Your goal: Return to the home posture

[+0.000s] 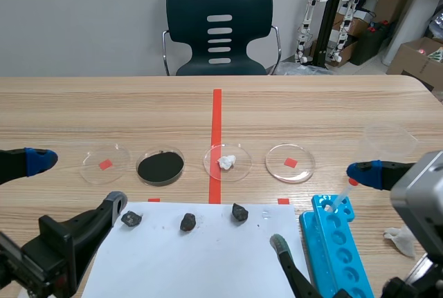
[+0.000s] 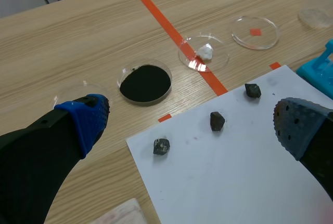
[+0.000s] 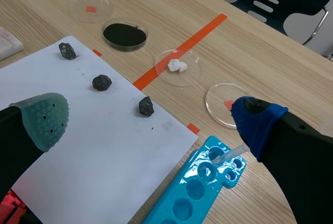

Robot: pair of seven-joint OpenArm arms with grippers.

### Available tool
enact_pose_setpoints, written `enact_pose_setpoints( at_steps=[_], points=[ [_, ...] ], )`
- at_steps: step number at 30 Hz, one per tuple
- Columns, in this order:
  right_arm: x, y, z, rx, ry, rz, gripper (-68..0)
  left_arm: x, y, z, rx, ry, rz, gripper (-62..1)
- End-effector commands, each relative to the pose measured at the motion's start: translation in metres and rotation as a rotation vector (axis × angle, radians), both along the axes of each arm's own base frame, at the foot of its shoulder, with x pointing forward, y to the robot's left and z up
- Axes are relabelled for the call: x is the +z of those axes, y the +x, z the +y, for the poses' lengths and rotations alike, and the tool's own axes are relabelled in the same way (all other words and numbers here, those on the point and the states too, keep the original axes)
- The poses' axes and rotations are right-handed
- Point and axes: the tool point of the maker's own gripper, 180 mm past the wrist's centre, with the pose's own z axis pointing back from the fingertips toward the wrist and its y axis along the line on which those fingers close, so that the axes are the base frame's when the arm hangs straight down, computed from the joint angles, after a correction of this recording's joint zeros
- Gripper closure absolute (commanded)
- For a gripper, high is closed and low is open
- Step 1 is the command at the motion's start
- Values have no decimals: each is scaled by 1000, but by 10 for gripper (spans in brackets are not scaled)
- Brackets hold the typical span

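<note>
Left claw (image 2: 192,120), right claw (image 3: 150,117) gape astride paper (image 2: 218,177) edges.

The table (image 1: 104,108) is pale wood grain, the paper (image 1: 208,263) white, the rack (image 1: 342,256) bright blue, the powder (image 1: 160,166) black; the right tool (image 3: 146,117) has dotted pads (image 3: 41,117), blue and grey-green.

Four dishes (image 1: 212,161) in a row behind the paper sheet (image 1: 194,263). Three rocks (image 1: 188,222) on its far edge, tube rack (image 1: 342,249) right.

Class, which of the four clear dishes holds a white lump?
The dish on the red tape line, third from the robot's left; the others hold black powder or nothing.
</note>
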Motion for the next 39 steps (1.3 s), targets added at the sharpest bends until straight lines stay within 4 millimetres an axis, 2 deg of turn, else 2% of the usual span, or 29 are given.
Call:
enact_pose_setpoints(
  at_steps=[1, 6, 12, 39],
  points=[
    [7, 4, -1, 4, 6, -28, -679, 9, -1, -2, 6, -32, -33, -623],
    [7, 4, -1, 4, 6, -28, -679, 14, -12, -4, -1, -61, -64, -623],
    [7, 4, -1, 4, 6, -28, -679, 7, -20, -9, -41, -20, -50, -623],
    [7, 4, -1, 4, 6, -28, -679, 10, -21, -11, -55, -32, -59, -623]
  ],
)
